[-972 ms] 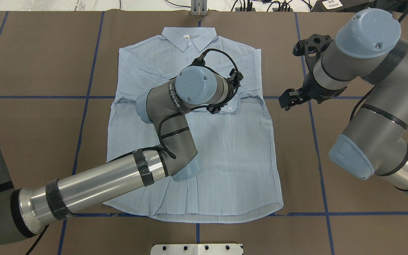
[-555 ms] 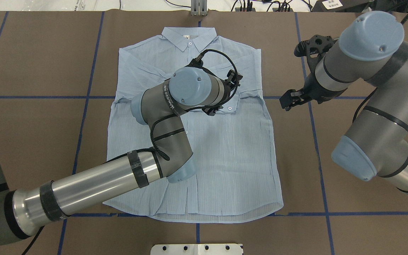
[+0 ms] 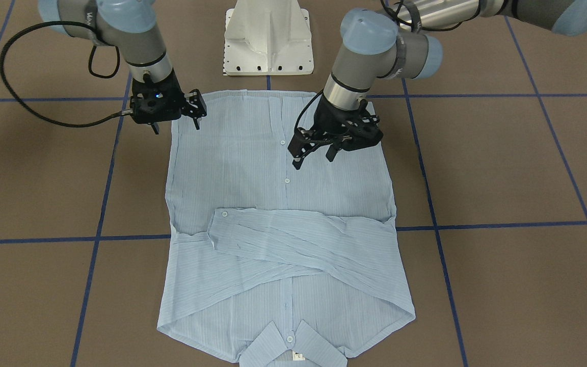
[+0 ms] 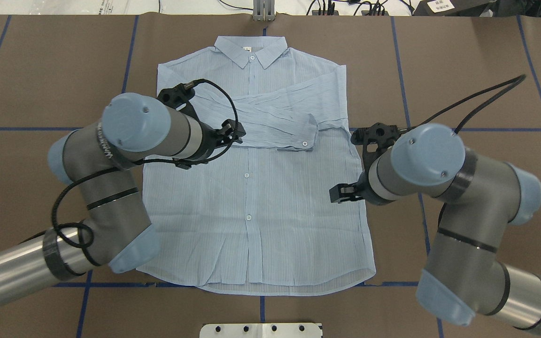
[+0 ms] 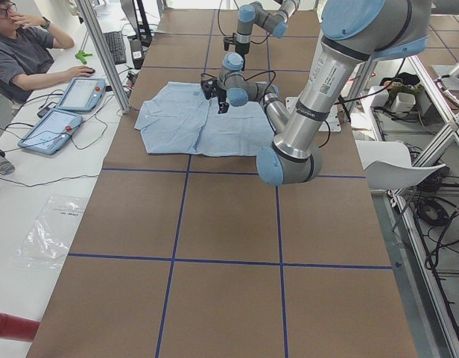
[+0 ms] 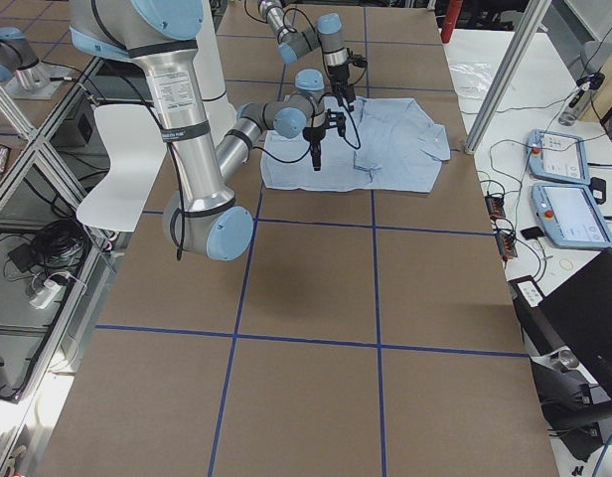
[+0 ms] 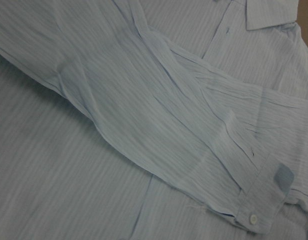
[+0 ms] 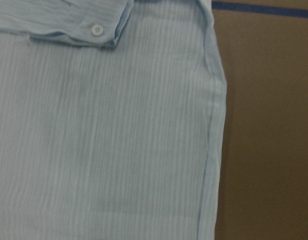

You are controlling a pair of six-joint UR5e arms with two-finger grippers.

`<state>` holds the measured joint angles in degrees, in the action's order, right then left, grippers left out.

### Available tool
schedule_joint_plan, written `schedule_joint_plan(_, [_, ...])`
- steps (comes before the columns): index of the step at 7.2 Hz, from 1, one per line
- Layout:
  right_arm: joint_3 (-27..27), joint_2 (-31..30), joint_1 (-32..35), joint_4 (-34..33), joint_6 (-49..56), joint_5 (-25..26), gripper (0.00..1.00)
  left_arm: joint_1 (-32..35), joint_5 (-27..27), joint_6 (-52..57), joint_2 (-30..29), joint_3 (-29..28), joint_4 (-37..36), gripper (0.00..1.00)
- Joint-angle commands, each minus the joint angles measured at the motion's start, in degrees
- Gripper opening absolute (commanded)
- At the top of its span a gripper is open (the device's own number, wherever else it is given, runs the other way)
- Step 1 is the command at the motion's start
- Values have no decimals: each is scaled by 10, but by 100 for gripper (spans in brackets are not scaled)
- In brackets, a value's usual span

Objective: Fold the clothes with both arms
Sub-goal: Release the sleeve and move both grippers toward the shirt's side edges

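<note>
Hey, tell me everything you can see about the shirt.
The shirt is pale blue, thin, finely striped and crinkly, with white buttons down the front. It lies flat, face up on the brown table, collar away from the robot. Both long sleeves are folded across the chest, one cuff on top. The left gripper and right gripper hang open above it, gripping nothing.

The shirt (image 4: 298,220) is pale blue, finely striped (buttons (image 4: 246,175) white); the table (image 4: 477,70) brown, blue-lined.

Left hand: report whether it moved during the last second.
Yes. In the overhead view, the black left hand moved leftward, off the pale-blue shirt's buttoned cuff.
</note>
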<state>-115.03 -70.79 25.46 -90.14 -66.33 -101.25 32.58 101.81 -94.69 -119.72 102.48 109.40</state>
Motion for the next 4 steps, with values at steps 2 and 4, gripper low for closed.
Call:
schedule_joint_plan(2, [2,-16,-72,14,-47,61,100,0,4,53,95,98,-15,100])
schedule_joint_plan(4, [3,-118,-72,154,-48,55,100,-2,5,52,93,96,-16,100])
